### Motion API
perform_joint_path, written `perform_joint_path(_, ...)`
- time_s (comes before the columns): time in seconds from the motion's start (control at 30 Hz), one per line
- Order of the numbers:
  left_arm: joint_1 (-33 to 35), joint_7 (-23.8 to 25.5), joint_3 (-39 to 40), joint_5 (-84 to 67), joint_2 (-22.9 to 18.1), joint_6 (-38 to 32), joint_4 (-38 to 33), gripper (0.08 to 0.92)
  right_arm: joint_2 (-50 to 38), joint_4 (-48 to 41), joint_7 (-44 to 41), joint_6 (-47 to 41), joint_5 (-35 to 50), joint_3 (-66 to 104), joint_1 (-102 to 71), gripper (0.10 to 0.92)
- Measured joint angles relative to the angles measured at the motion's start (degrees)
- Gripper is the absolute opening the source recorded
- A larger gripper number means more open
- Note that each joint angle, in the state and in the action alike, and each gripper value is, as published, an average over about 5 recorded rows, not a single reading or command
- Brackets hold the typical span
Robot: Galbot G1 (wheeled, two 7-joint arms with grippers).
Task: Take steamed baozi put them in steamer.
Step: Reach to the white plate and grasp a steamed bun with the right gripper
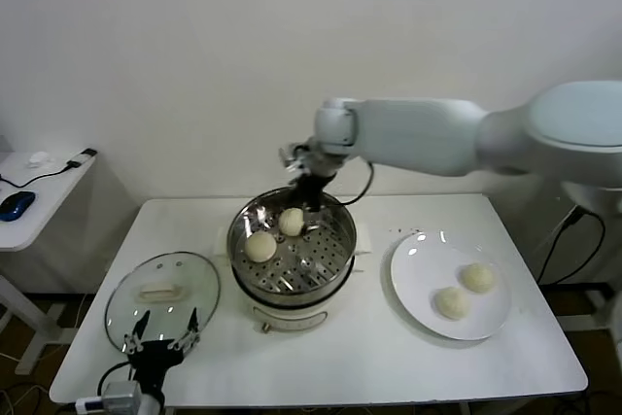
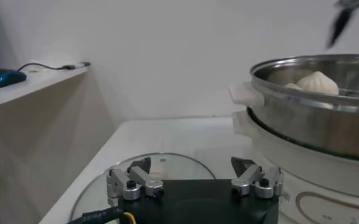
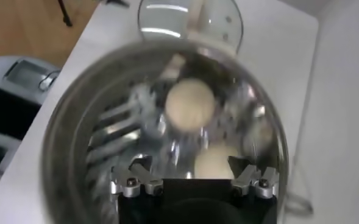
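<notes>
1. The steamer (image 1: 292,264), a round shiny steel pot on a white base, stands near the middle of the white worktop (image 1: 369,357); its perforated tray shows inside.
2. Two steamed baozi lie on that tray: one (image 1: 260,246) toward the robot's left, another (image 1: 292,222) near the far rim. Both are round and cream-white.
3. Two more baozi (image 1: 477,277) (image 1: 451,302) lie close together on the white plate (image 1: 413,274), on the robot's right of the steamer.
4. The right claw (image 1: 309,193) hangs over the steamer's far rim, just above the farther baozi. In the right wrist view its fingers (image 3: 133,182) stand wide apart and hold nothing, with a baozi (image 3: 211,163) between and below them.
5. The left claw (image 1: 160,329) hovers at the near left edge of the worktop, over the glass lid (image 1: 160,298), its fingers (image 2: 130,182) wide and empty.
</notes>
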Motion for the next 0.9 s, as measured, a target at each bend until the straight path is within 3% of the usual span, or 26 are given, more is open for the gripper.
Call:
perform_joint_path(0.47,0.2,0.0,0.2,0.3,-0.4,-0.1,0.6,0.823,-26.2,12.4,-0.1,0.6,-14.2,-7.9,1.6,0.823)
perform_joint_path(0.9,0.4,-0.2,0.5,0.5,-0.7,-0.4,1.0,0.823,-33.9,13.8,4.8,-3.1,-22.5,-3.2,-10.4,0.823)
